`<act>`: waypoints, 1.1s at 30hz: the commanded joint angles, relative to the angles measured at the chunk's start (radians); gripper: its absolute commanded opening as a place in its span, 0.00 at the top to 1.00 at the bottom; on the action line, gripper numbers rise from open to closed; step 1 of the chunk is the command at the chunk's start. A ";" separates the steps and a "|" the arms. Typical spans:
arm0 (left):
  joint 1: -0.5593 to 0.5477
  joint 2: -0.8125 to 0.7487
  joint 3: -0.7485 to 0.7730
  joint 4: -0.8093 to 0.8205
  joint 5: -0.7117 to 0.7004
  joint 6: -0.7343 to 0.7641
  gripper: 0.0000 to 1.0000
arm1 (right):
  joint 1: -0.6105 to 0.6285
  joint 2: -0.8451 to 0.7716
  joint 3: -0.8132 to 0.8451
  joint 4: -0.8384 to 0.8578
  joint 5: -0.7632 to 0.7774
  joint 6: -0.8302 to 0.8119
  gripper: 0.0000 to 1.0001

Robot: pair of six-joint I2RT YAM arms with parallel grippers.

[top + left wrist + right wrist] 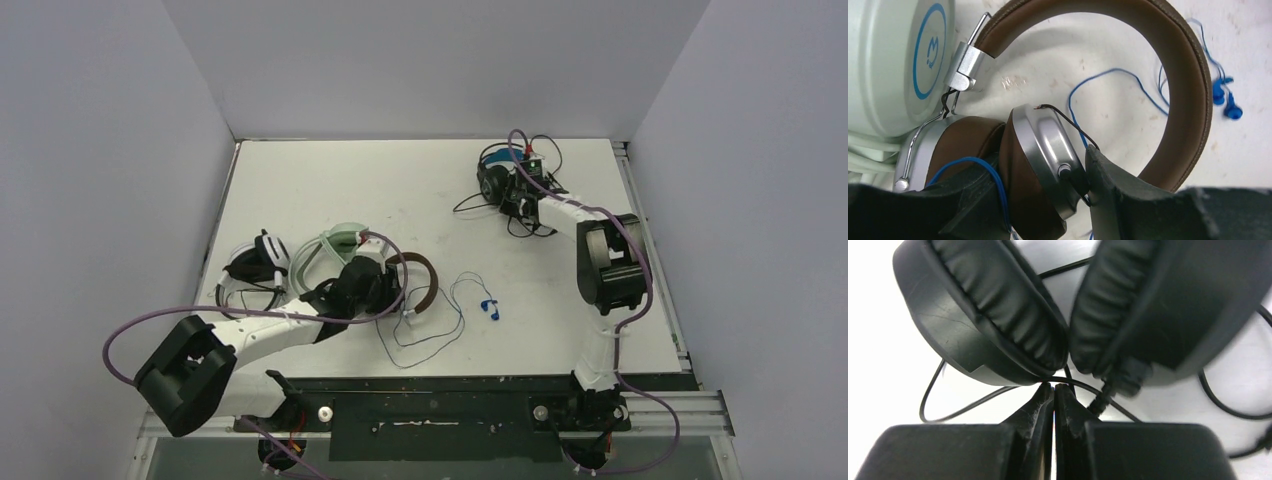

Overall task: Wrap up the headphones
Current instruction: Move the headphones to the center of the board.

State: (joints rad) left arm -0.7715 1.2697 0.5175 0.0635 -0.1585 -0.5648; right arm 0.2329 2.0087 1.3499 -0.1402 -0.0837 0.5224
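The brown headphones lie at mid-table beside the mint green headset. The white, black-striped headset lies further left. My left gripper is shut on one silver-backed ear cup of the brown headphones, with the mint cup right next to it. The black headset with a blue headband lies at the far right. My right gripper is there. Its fingers are pressed together at that headset's thin black cord, just under the two ear pads.
Blue earbuds with a thin blue cord lie near the front middle of the table. The cord loops past the brown headband and over my left finger. Walls enclose the table on three sides.
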 commanded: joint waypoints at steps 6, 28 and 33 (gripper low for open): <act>0.192 0.139 0.174 0.094 0.022 -0.033 0.82 | 0.045 -0.188 -0.070 0.100 0.285 -0.008 1.00; 0.268 0.155 0.362 -0.119 0.013 -0.102 0.81 | 0.169 -0.541 -0.404 0.109 -0.177 -0.148 0.79; 0.079 0.045 0.270 -0.121 -0.126 -0.241 0.80 | 0.173 -0.597 -0.457 0.170 -0.338 -0.128 0.47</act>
State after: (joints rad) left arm -0.6044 1.4193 0.8352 -0.0746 -0.1513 -0.6785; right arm 0.3954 1.4956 0.9077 -0.0650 -0.2642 0.3962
